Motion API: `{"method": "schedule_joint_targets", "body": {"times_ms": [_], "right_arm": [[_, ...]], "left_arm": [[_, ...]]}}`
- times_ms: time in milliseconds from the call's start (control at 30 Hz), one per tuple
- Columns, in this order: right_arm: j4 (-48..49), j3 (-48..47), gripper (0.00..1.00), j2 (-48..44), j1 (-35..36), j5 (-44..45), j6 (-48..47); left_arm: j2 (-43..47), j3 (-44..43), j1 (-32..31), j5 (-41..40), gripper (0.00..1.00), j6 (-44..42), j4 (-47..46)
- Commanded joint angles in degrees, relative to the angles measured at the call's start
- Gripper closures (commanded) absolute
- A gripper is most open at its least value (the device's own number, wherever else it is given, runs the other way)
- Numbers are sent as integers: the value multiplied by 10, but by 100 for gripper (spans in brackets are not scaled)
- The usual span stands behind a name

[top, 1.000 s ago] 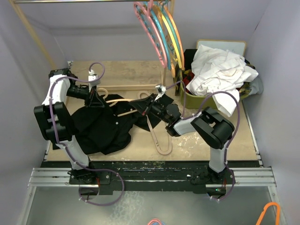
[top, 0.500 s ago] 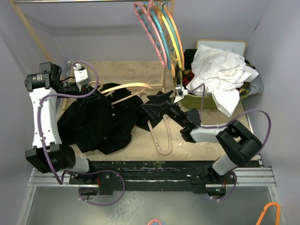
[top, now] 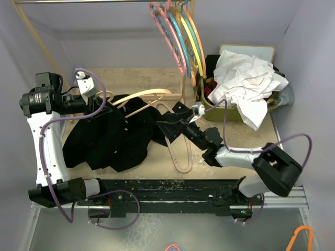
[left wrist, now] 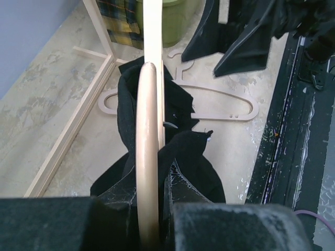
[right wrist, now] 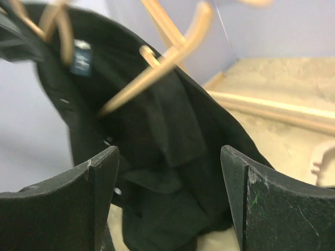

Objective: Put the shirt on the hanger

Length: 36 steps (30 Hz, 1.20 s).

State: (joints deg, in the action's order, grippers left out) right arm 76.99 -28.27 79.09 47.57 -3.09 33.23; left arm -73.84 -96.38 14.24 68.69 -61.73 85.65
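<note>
The black shirt (top: 112,138) hangs bunched on the cream hanger (top: 149,94), its lower part resting on the table at left. My left gripper (top: 103,106) is shut on the hanger near its hook end. In the left wrist view the hanger's arm (left wrist: 148,157) runs up between the fingers, with the shirt (left wrist: 186,151) draped round it. My right gripper (top: 175,121) stands open just right of the shirt, holding nothing. In the right wrist view its gripper (right wrist: 168,151) frames the shirt (right wrist: 167,172) with the blurred hanger (right wrist: 162,63) above. The cloth touches neither finger.
A pinkish-tan hanger (top: 178,152) lies on the table below the right gripper. Coloured hangers (top: 180,36) hang from a wooden rack at the back. A green basket (top: 222,112) heaped with white cloth (top: 246,78) stands at back right. A wooden floor rail (left wrist: 68,130) runs across the back.
The right gripper opened, let go of the shirt and drew back slightly. The left arm rose and carried the hanger with the shirt higher and toward the back left.
</note>
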Motion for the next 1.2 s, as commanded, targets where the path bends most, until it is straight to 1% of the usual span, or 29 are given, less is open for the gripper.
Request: {"method": "schedule_joint_targets", "body": {"times_ms": [0,133,267,400,467,533,600,700,733,800,867,967,1033,1167], "right_arm": [[14,-43,20,46,3,46,-14],[19,-77,23,88,4,25,-23],[7,-100,25,115,4,2,-12],[-6,-112,29,141,5,-15,1],[-13,-119,33,155,5,-22,5],[-12,-119,37,165,7,-24,10],[-13,-122,48,173,8,-25,15],[-9,-123,67,184,11,-29,18],[-5,-123,75,187,11,-30,20],[5,-119,100,182,11,-32,26],[17,-100,100,164,9,-3,39],[-19,-80,100,122,1,44,30],[-19,-59,100,105,-20,48,40],[-44,-41,100,75,-74,21,77]], "left_arm": [[23,-1,3,53,100,43,-34],[32,15,2,48,100,52,-46],[34,19,3,41,100,44,-40],[40,24,2,22,100,45,-50],[42,30,2,9,100,60,-65],[42,34,3,2,100,57,-64],[43,36,2,-3,100,54,-63],[44,37,2,-12,100,40,-52],[44,40,3,-15,100,37,-51],[44,43,3,-26,100,28,-45],[42,41,3,-41,100,13,-34],[45,28,3,-65,100,-34,0],[53,25,3,-73,100,-76,30],[56,24,1,-104,100,-91,30]]}}
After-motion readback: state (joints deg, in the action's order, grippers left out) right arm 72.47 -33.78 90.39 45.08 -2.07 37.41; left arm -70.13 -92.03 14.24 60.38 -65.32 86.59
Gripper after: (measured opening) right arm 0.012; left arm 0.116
